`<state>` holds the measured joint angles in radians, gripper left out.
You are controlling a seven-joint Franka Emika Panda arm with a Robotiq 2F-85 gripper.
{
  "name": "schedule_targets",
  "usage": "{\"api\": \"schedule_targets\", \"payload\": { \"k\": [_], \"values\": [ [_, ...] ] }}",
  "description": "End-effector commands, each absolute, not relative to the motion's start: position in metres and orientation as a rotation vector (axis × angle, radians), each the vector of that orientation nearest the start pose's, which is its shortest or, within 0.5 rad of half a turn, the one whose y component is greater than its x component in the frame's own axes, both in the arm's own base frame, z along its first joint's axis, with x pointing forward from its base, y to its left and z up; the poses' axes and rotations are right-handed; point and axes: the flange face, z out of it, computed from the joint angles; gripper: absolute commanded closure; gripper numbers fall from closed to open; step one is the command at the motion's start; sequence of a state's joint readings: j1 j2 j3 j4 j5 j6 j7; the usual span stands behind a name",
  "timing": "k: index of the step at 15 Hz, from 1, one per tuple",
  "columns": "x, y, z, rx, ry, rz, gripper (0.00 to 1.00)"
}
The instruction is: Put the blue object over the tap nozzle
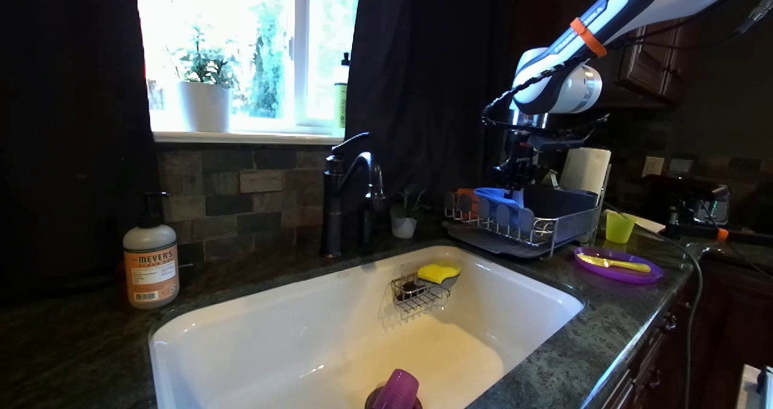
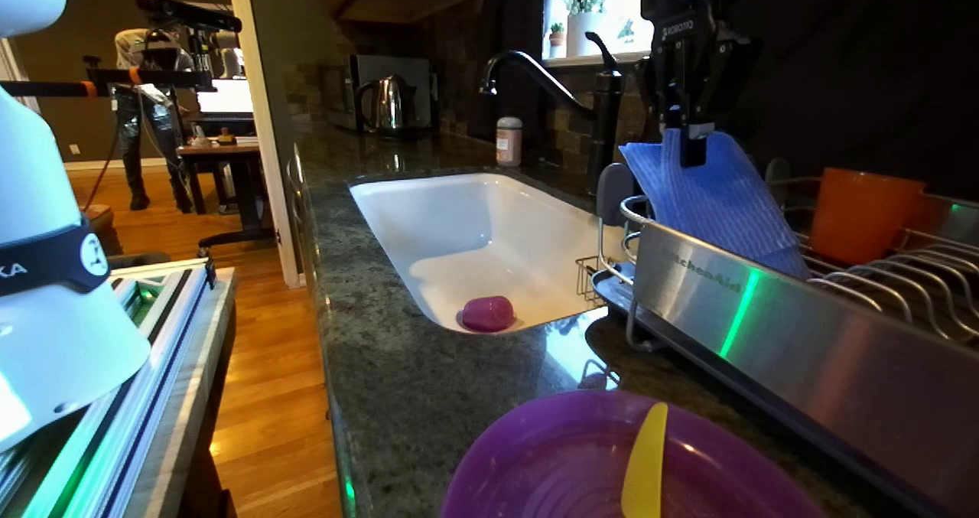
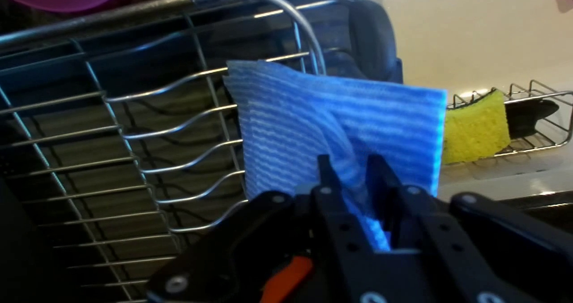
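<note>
Blue cloth [image 3: 282,133] is pinched in the hand [image 3: 349,164] at the dish rack [image 2: 818,365].

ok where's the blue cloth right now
In both exterior views, the cloth is right of the tap, partly inside the dish rack, at the end effector.
</note>
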<state>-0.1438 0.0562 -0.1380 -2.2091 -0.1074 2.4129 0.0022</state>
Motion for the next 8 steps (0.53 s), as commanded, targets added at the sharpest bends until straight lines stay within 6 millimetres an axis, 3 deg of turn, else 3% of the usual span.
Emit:
{"api": "schedule_targets", "payload": {
  "k": [1, 4, 8],
  "values": [
    [0.531, -0.155, 0.368, -3.218, 0.346, -0.216, 1.0],
    [0.535, -0.15, 0.383, -3.259, 0.291, -0.249, 1.0],
    [0.543, -0.109, 0.459, -3.363, -0.024, -0.459, 1.0]
  ]
}}
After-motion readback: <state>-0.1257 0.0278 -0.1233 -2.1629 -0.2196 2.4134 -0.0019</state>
